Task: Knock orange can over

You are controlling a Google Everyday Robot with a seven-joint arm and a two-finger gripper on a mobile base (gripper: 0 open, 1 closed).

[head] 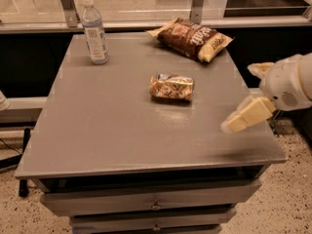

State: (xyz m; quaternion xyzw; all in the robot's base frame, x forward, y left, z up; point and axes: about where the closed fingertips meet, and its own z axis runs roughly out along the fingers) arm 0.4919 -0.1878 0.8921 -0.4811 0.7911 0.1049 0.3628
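The orange can (pixel 171 87) lies on its side in the middle of the grey table (pixel 112 130), its long axis running left to right. It is shiny copper-orange with pale label patches. My gripper (pixel 236 124) hangs over the table's right edge, well to the right of the can and a little nearer the front, not touching it. Nothing is in the gripper.
A clear plastic water bottle (pixel 94 30) stands upright at the table's back left. A brown-and-yellow chip bag (pixel 191 38) lies at the back right. Drawers (pixel 155 204) sit below the tabletop. A railing and glass run behind the table.
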